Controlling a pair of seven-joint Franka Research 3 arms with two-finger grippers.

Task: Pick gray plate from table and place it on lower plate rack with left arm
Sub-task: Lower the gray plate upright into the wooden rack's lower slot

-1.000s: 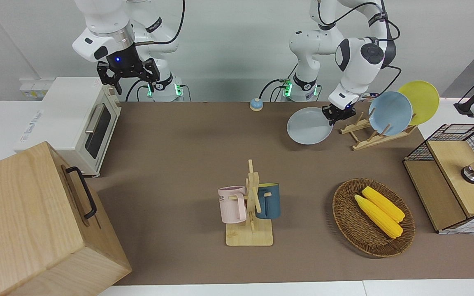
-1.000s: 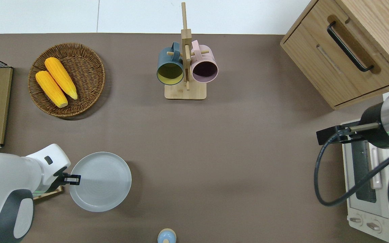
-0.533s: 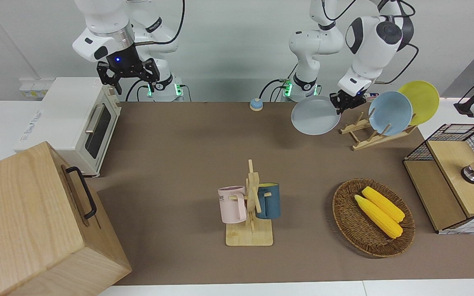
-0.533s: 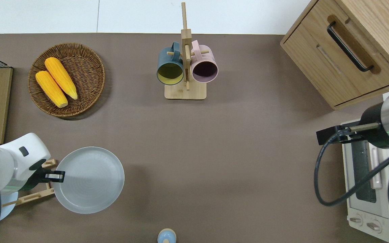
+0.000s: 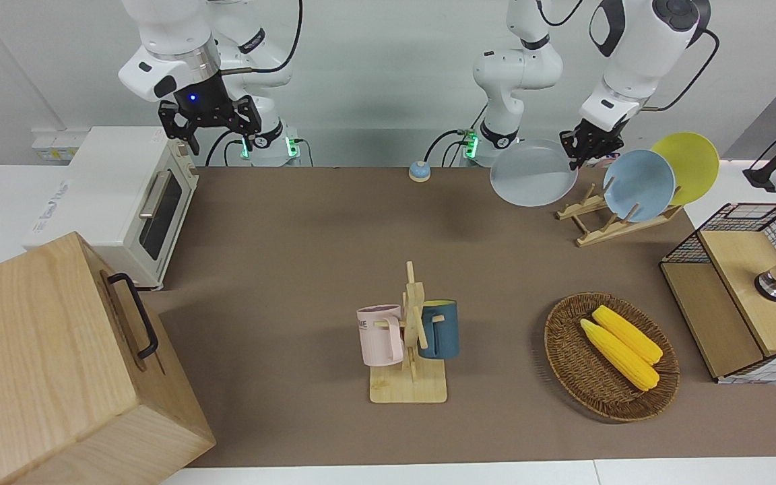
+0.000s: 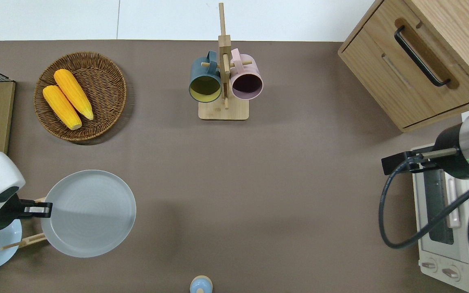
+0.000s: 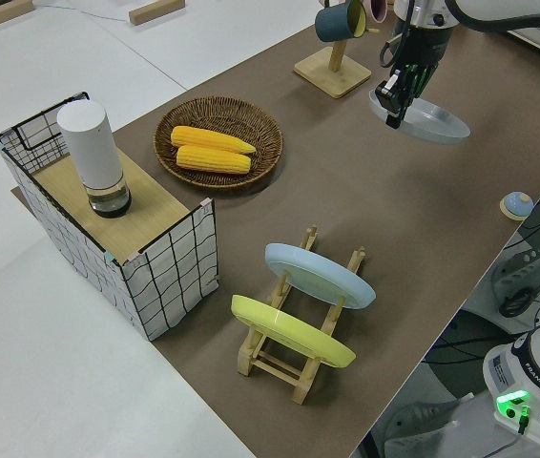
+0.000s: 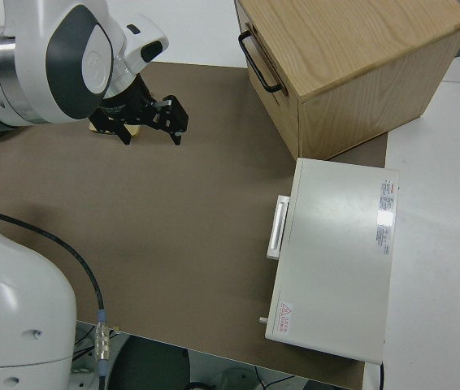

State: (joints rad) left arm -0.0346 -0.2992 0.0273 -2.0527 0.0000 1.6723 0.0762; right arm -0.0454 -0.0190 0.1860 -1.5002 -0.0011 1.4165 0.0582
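— Where is the gray plate point(image 6: 90, 212)?

— I see it clear of the surface point(image 6: 259, 183), roughly level. My left tool point(image 6: 39, 209) is clamped on its rim at the edge toward the left arm's end. Seen from overhead, the plate hangs over bare brown mat and the near end of the lower plate rack point(image 5: 600, 219).

— And the rack?

— It holds a light-blue plate point(image 5: 638, 185) and a yellow plate point(image 5: 688, 165), both leaning in its slots; the slots nearest the gray plate stand unfilled.

— The other arm?

— The right tool point(image 5: 207, 121) is parked with its fingers spread, gripping nothing. A wicker basket point(image 6: 108, 73) with two corn cobs point(image 6: 67, 99) lies farther from the robots than the plate.
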